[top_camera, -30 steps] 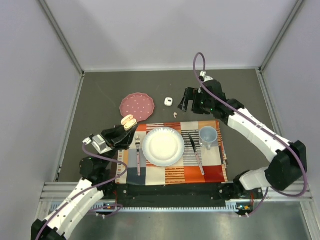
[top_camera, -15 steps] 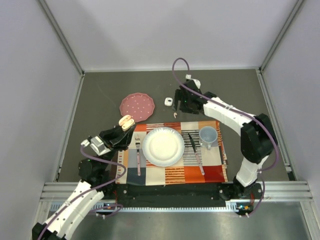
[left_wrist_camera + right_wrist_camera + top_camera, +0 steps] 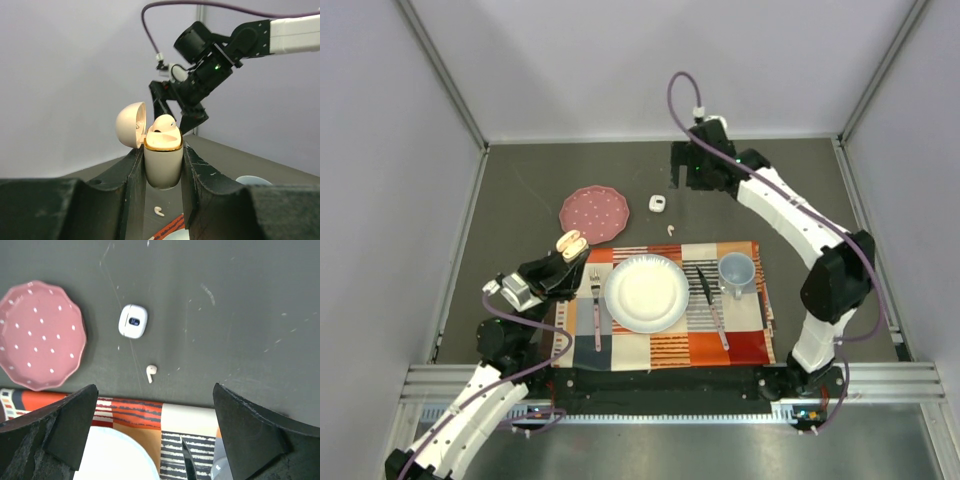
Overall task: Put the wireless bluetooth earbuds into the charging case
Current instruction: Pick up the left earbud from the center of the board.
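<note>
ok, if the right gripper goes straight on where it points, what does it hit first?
Probably the dark table, at or beside the loose white earbud just beyond the placemat edge. The right gripper is open, pointing down, nothing in between. Depth is unclear.

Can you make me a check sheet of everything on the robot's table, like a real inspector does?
Surface: dark grey table, faintly scratched; striped placemat near the arms.
Job's things: peach charging case, lid open, one earbud seated in it; loose white earbud on bare table beside the placemat.
Clutter: small white case, pink dotted plate on the table; white plate, blue cup, fork, knife on the placemat.
Grippers: left gripper shut on the peach charging case, off the table; right gripper open, empty, raised.
Cables: right purple cable loops above its wrist; left purple cable runs along its arm.
Surroundings: pale walls on three sides; metal rail at the near edge.
</note>
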Robot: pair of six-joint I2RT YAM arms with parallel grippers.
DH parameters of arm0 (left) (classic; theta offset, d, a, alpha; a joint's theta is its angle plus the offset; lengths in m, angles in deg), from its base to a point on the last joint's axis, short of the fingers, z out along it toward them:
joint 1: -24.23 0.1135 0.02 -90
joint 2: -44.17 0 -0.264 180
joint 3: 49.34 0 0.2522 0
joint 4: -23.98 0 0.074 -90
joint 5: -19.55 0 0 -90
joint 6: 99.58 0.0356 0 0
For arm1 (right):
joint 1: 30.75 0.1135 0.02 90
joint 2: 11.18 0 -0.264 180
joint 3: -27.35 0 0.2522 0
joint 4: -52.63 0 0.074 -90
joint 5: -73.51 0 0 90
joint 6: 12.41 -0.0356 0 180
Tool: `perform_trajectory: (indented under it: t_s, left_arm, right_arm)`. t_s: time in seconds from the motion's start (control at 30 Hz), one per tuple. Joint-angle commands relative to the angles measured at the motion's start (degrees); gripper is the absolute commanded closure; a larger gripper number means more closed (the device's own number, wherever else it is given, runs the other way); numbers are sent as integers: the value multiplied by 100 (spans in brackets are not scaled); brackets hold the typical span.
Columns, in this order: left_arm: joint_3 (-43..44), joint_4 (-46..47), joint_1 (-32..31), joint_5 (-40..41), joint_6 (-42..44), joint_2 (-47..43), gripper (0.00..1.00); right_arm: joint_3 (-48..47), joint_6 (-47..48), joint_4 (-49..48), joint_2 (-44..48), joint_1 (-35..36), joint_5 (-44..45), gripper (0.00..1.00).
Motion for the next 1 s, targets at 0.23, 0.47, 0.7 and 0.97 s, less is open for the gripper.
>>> perform_trajectory:
  t_s: [0.23, 0.47, 0.7, 0.97]
  left_arm:
    - [41, 100, -1, 98, 133, -57, 100]
    - [67, -155, -1, 195, 194, -251, 100]
    - [94, -252, -1, 274, 273, -260, 100]
    - [120, -199, -1, 248, 291, -128, 100]
  right_arm:
    - [-38, -664, 279, 8, -289, -411, 5]
    - [-204, -919, 174, -686, -78, 99, 16]
    - [-302, -1217, 77, -1222, -16, -236, 23]
    - [-389, -1368, -55, -1653, 256, -165, 33]
